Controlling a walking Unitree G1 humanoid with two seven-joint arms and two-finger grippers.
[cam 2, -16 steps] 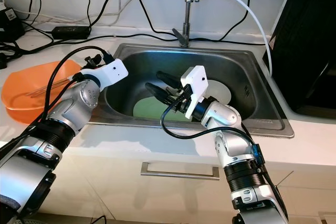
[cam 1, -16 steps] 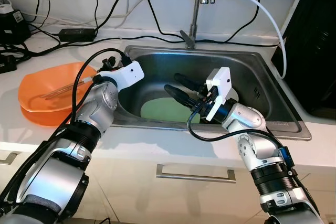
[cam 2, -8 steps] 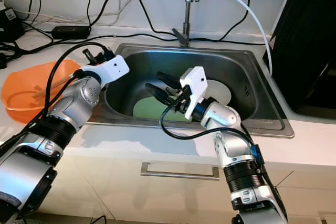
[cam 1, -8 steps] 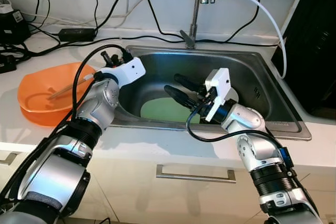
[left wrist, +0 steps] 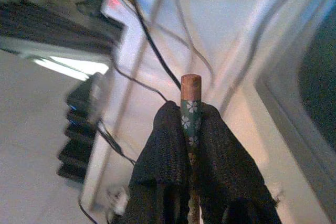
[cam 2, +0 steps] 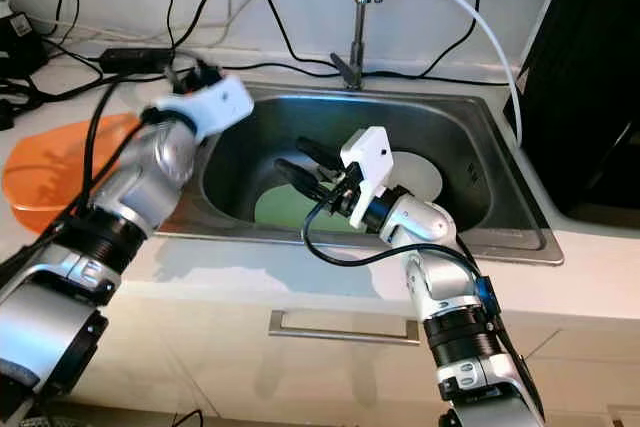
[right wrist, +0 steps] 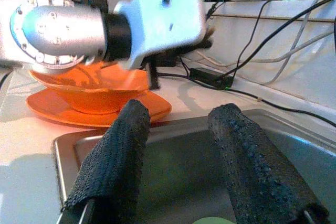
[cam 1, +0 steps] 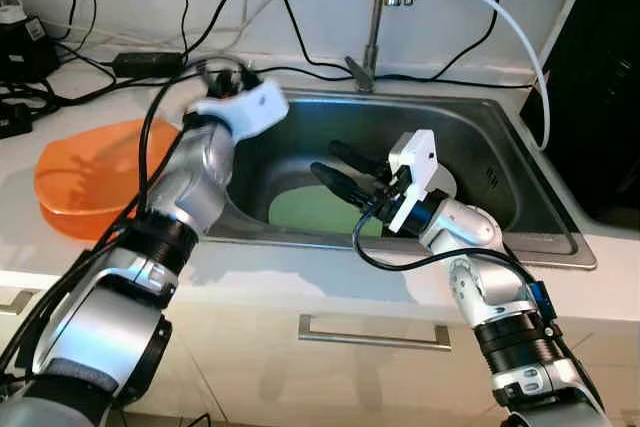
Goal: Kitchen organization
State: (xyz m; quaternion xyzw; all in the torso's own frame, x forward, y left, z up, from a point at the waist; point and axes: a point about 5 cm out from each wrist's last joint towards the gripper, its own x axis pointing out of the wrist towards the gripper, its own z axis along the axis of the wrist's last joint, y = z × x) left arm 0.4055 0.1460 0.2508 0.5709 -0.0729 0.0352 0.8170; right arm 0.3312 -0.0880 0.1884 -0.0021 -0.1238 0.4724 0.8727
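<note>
— Up by the back left corner of the sink [cam 1: 520, 202]: left claw [left wrist: 190, 129] clenched on a chopstick [left wrist: 190, 103], dark green with small white flowers and a reddish-brown tip.
— And over the sink: right claw [cam 1: 340, 169] spread wide, gripping nothing, above a green plate [cam 1: 315, 212]. Orange bowl [cam 1: 85, 172] left of the sink.

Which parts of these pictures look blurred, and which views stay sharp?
Left eye view: the silver left arm's white wrist housing is motion-smeared, while the steel sink stays sharp. Left wrist view: the background is soft, the green flowered chopstick crisp. Right wrist view: the left arm's housing is smeared.
</note>
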